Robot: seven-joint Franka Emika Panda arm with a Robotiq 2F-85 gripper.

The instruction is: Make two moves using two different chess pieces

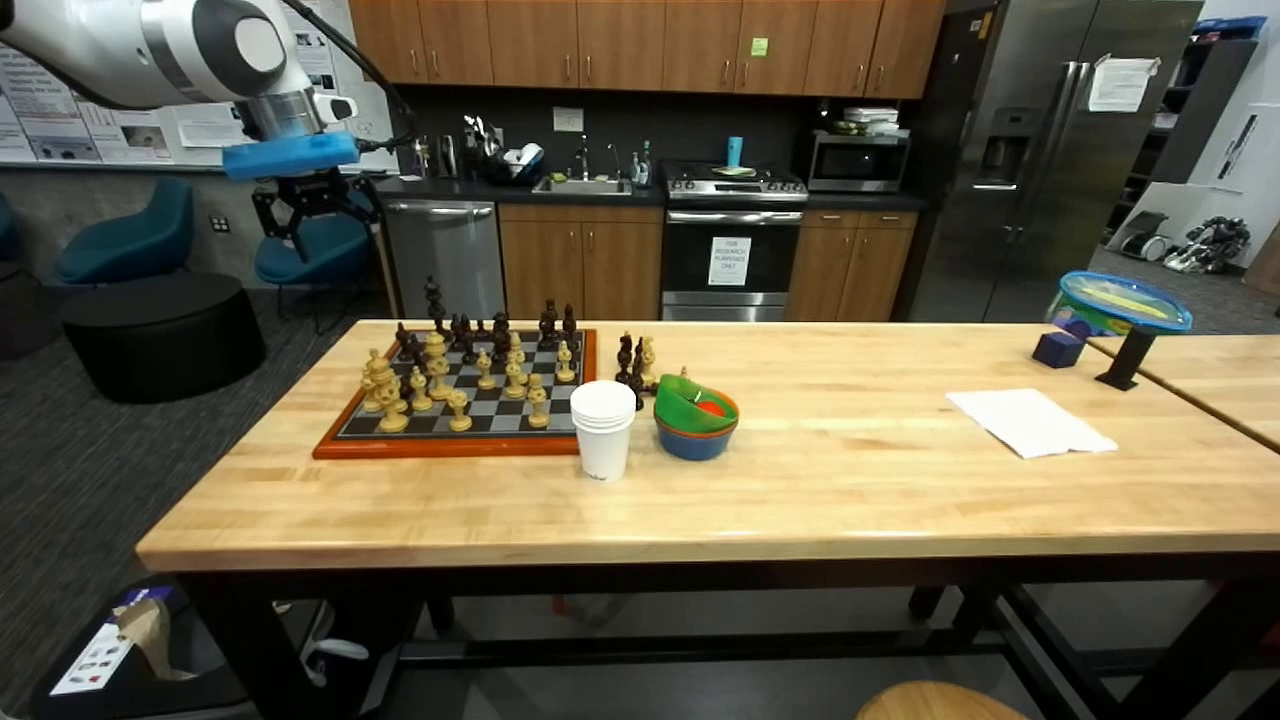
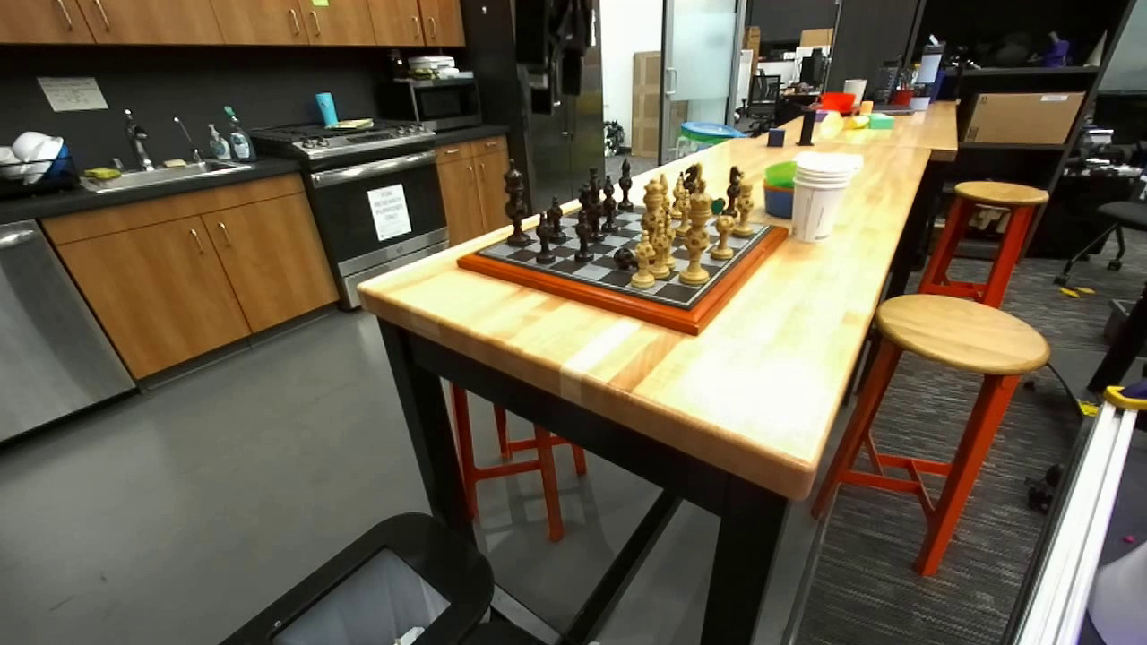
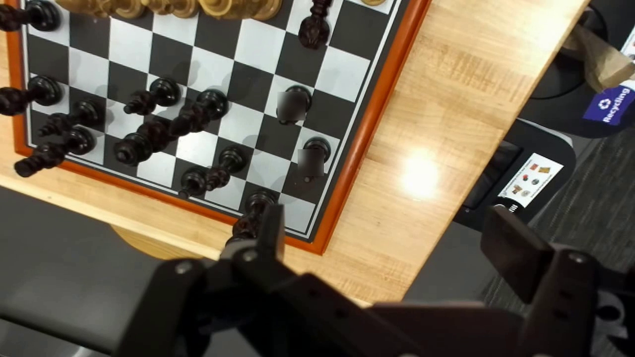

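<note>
Your gripper [image 3: 394,238] hangs in the air at far left, its fingers spread wide. Next along, in an exterior view, you have the chessboard [image 1: 450,449] on the wooden table [image 1: 850,500], with pale chess pieces [image 1: 439,381] mostly nearer that camera and dark chess pieces [image 1: 500,340] mostly farther off. Then come white cups [image 1: 604,445], more chess pieces [image 1: 637,372] standing behind them beside the chessboard, a green bowl [image 1: 677,408] tilted atop a blue bowl [image 1: 692,444], a paper sheet [image 1: 1030,422] and a blue block [image 1: 1057,349].
</note>
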